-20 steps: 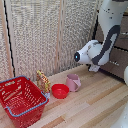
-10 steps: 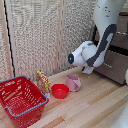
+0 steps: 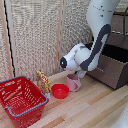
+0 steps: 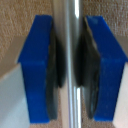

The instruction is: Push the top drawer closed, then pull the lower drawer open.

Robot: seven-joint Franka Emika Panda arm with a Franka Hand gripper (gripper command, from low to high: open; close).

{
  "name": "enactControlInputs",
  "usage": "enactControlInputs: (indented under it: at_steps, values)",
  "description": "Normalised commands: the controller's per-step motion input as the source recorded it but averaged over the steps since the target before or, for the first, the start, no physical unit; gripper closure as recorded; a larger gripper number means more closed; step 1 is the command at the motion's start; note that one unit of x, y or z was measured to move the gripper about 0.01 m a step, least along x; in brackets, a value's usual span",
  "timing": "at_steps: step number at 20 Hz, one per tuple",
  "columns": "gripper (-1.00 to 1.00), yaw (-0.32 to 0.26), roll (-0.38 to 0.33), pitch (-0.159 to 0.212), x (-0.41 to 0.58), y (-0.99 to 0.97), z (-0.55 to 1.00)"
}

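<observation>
The end effector (image 4: pixel 71 70), with blue blocks and dark rubber pads (image 4: pixel 54 75), is clamped on the lower drawer's slim silver bar handle (image 4: pixel 74 30). The lower drawer (image 3: pixel 111 67) juts open at the exterior view's right, dark inside, brown wood-grain front, above the pale plank tabletop (image 3: pixel 90 107).

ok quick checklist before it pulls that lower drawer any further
1. Handle between the fingers: ok. The wrist view shows the silver bar handle running between the blue fingers of the gripper.
2. Pads touching the bar: cannot tell; close on both sides, image blurred.
3. Lower drawer open: ok, its dark inside shows, partly out.
4. Top drawer closed: cannot tell, the arm hides most of it.
5. Pink cup and red bowl near the arm: cannot tell clearance.
</observation>
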Motion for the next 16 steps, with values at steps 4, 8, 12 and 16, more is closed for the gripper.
enactControlInputs:
  at_steps: [4,8,12,16]
  values:
    - [-1.0,0.052,0.029,0.0,0.174,-0.03,0.48]
    - [-1.0,0.009,0.167,-0.005,0.199,0.05,0.39]
    - [-1.0,0.0,0.219,0.0,0.239,0.1,0.39]
    - [-1.0,-0.036,0.196,-0.001,0.182,0.0,0.5]
